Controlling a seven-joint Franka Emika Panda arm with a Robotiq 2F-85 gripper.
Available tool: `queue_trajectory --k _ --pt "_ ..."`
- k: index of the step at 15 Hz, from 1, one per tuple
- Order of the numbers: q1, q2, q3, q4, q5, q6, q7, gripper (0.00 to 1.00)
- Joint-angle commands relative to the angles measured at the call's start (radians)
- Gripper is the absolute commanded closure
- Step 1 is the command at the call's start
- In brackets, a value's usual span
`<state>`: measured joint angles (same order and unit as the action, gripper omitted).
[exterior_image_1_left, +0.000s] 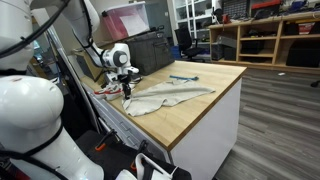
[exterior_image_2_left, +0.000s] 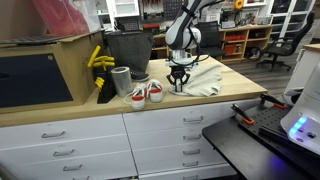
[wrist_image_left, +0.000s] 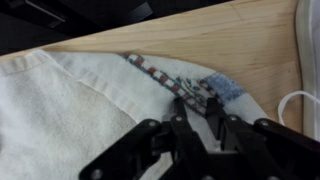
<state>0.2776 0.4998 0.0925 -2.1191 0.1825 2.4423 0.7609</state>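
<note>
Down on the light wooden countertop (wrist_image_left: 200, 35), our black two-finger gripper (wrist_image_left: 198, 108) sits on the striped hem of the crumpled off-white cloth towel (wrist_image_left: 80, 110). The jaws are barely apart and we honestly can't tell if it's pinching. Small white-and-red sneakers (exterior_image_2_left: 147, 94) sit nearby.

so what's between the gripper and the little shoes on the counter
Only bare counter: in an exterior view a short strip of wood separates the shoes from the gripper, which sits at the edge of the white towel.

Both exterior views face the countertop (exterior_image_1_left: 200, 100) from different sides; wrist view looks closely down.
</note>
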Motion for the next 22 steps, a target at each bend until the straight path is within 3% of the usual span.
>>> queue_trajectory --k 1,6,9,17,22 --pt "-0.022 -0.031 -0.016 0.003 0.021 -0.077 0.024 0.38" --pt "-0.082 -0.066 -0.04 0.009 0.031 -0.164 0.009 0.01" --pt "-0.108 -0.064 -0.042 0.01 0.044 -0.133 0.001 0.0" --pt "-0.121 0.059 0.002 0.073 0.011 0.004 -0.41 0.0" --pt "-0.183 0.106 0.081 0.143 0.046 0.034 -0.687 0.0"
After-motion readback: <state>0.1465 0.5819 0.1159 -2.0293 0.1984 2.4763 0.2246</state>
